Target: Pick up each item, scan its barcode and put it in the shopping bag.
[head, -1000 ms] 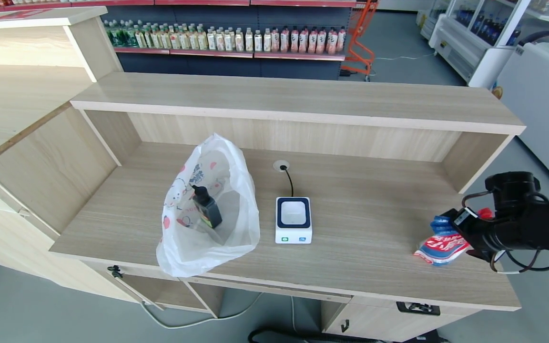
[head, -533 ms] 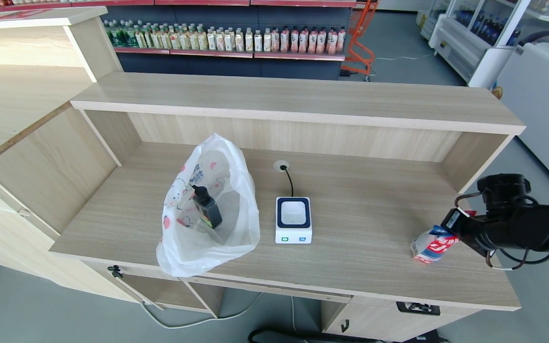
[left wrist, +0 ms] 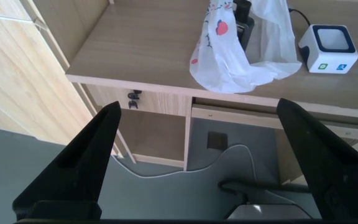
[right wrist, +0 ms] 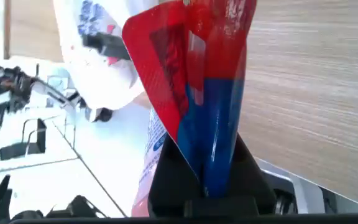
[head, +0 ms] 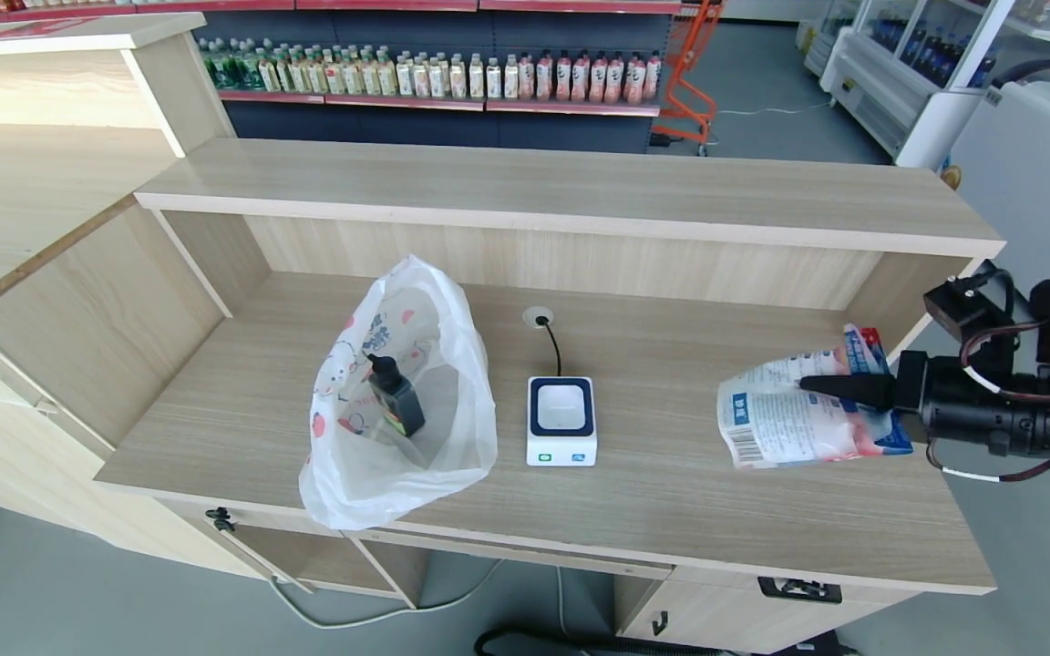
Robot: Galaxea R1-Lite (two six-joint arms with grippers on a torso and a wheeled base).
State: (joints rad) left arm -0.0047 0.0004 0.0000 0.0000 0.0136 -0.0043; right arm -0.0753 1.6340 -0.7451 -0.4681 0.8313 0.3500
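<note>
Pouch (head: 789, 419): flat, soft plastic, glossy and crinkled; white face with a red and blue sealed edge. The barcode (head: 745, 445) is printed on the lower corner, on the side toward the scanner. The pouch is over the right part of the counter (head: 671, 510), well apart from the scanner; contact of its lower edge with the wood cannot be determined. Right gripper (head: 830, 388): closed onto the pouch, one black finger lying across the white face, the other behind it. In the right wrist view the red and blue edge (right wrist: 197, 93) rises straight out of the clamped gripper (right wrist: 204, 186). Scanner (head: 561, 421): small white box, square dark-framed window on top, black cable (head: 552, 351) running to a hole in the counter. Shopping bag (head: 452, 437): thin translucent white film with cartoon print, mouth open, just left of the scanner; a dark bottle (head: 395, 398) leans inside it. Counter: pale wood-grain laminate, matte. Left gripper (left wrist: 197, 109): fingers spread wide, holding nothing, above the counter's height, out past its front edge.
</note>
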